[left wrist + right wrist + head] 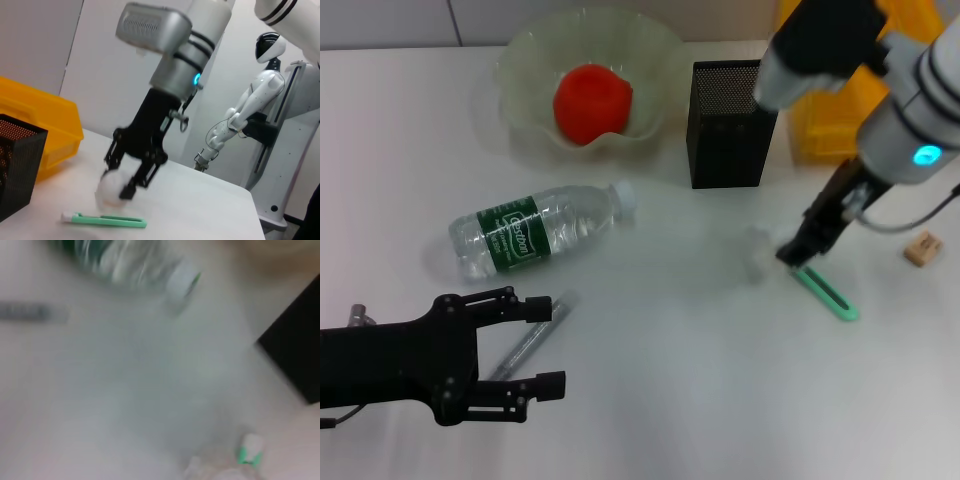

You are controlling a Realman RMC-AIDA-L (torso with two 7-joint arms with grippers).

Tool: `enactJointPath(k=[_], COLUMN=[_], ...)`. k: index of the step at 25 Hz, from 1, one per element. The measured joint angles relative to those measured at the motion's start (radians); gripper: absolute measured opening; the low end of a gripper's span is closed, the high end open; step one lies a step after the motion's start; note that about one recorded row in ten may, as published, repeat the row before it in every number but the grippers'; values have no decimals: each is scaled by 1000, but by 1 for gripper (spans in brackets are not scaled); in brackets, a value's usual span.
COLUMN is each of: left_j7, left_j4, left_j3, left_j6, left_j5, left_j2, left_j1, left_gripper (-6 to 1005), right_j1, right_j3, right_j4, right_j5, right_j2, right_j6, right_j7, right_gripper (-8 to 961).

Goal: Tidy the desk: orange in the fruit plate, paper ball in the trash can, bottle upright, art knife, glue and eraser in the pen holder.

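The orange (592,102) lies in the pale-green fruit plate (525,60) at the back. The bottle (535,232) lies on its side in the middle left. The black mesh pen holder (728,125) stands beside the plate, and the yellow trash can (830,125) is behind my right arm. My right gripper (794,256) is low over the table, right at the blurred white paper ball (756,250), also seen in the left wrist view (109,192). The green art knife (826,290) lies just beside it. The tan eraser (923,248) lies at the far right. My left gripper (557,343) is open by the grey glue stick (525,348).
In the left wrist view the pen holder (17,160) and trash can (50,120) stand on one side, with the green knife (107,220) on the white table below my right gripper (120,187). Another white robot (250,115) stands beyond the table.
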Motion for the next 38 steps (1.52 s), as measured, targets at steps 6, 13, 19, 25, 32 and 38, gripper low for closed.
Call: enactJointPath(k=[6, 13, 19, 25, 32, 38], left_j7=[0, -1, -4, -23, -29, -30], left_j4=[0, 0, 0, 0, 0, 7], left_j3=[0, 0, 0, -1, -22, -36], left_j6=[-2, -2, -9, -26, -28, -30], left_j5=[0, -2, -1, 0, 0, 0], left_j2=[-1, -2, -7, -9, -7, -2], left_j1=[3, -3, -13, -21, -20, -20], left_gripper=[860, 860, 860, 860, 859, 859], right_j1=[-5, -15, -64, -78, -75, -115], right_j3=[182, 331, 332, 316, 311, 317], right_j4=[-105, -130, -83, 59, 109, 75], right_j5=[-18, -122, -161, -131, -119, -48], right_j2=[-1, -4, 2, 4, 2, 1], right_j6=[-44, 90, 341, 563, 630, 627], right_j7=[-40, -69, -62, -65, -65, -80], right_gripper=[515, 515, 514, 515, 613, 806])
